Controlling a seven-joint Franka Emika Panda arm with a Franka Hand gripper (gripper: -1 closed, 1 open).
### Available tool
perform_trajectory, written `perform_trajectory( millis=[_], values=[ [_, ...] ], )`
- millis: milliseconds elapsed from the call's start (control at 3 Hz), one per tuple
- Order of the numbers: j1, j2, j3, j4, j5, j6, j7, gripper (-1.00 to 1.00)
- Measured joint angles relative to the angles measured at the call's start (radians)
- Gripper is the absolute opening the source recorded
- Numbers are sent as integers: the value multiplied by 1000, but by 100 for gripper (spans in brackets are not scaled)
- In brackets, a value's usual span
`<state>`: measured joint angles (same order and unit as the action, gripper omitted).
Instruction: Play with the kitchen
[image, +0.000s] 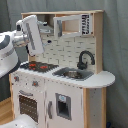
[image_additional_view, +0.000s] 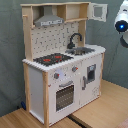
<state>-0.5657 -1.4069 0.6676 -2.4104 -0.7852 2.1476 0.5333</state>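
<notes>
Toy kitchen (image: 60, 75) stands upright on a wood floor (image_additional_view: 107, 107), tall axis vertical, w/ stovetop (image: 40, 66), sink (image: 74, 74), black faucet (image: 85, 59), grey hood (image_additional_view: 49, 21) and oven door (image_additional_view: 64, 95).

In the first exterior view, the robot arm (image: 10, 47) enters from the first exterior view's left, wrist raised. Its gripper (image: 31, 34) is a white block held high, out in front of the hood area, near the kitchen's upper left corner. Stovetop lies beyond the gripper; sink and faucet are further toward the first exterior view's right.

Can't tell if the jaws are apart or closed; nothing visibly held. Contact w/ the kitchen can't be confirmed.

In the second exterior view the gripper isn't visible.
</notes>
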Motion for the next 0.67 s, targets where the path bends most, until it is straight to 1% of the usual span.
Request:
perform_trajectory(
  millis=[333,667],
  values=[
    [-25,4,-9,1,0,31,0,-100],
    [-70,28,-43,-15,8,111,-7,-100]
  ],
)
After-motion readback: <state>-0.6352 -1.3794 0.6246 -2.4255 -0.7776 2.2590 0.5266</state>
